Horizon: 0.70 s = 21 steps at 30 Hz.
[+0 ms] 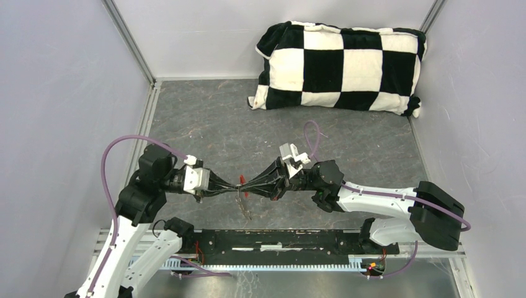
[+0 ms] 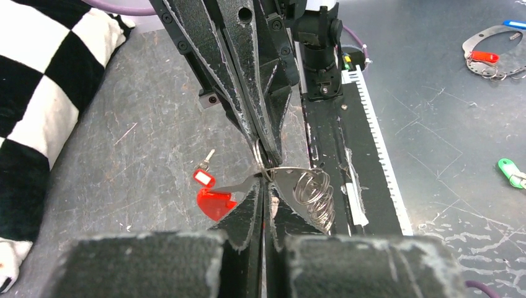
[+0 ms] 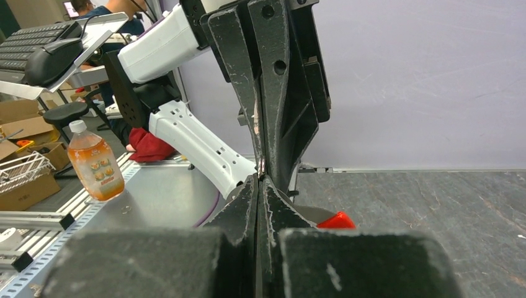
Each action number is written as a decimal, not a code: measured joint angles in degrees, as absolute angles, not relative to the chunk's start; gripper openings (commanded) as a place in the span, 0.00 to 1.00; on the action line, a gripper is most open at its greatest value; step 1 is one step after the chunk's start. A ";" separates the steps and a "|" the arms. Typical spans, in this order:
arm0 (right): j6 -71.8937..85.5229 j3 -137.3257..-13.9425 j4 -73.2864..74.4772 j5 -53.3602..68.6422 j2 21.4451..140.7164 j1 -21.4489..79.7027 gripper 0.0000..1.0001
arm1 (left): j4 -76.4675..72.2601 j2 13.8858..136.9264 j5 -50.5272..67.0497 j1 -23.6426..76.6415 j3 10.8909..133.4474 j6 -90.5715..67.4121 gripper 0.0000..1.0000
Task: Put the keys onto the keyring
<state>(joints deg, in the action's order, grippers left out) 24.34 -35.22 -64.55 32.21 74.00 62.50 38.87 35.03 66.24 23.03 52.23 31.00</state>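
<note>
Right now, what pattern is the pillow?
The pillow has black-and-white checks; top view shows it best.

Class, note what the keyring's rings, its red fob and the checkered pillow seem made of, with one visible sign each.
The rings: metal, probably steel; thin, silvery, glinting. The fob: likely plastic; glossy, even red. The pillow: fabric, seemingly plush; fuzzy outline.

— Top view?
— High behind the bases, looking down the table (image 1: 205, 124); pillow (image 1: 341, 65) at one o'clock.
— Wrists?
— Very close, facing each other: left sees the right gripper (image 2: 267, 162) at twelve, right sees the left gripper (image 3: 263, 166). All share the keyring (image 2: 214, 203).
</note>
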 measured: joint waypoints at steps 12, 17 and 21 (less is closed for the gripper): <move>24.75 -35.35 -61.67 34.52 74.00 61.95 0.01 | 40.21 35.68 66.59 23.00 52.10 32.82 0.18; 25.93 -35.33 -63.33 34.59 74.00 61.73 0.00 | 38.33 35.83 66.63 23.03 52.10 30.00 0.22; 26.55 -35.33 -64.23 34.74 74.00 61.69 0.01 | 35.62 35.70 66.54 23.00 52.07 26.85 0.24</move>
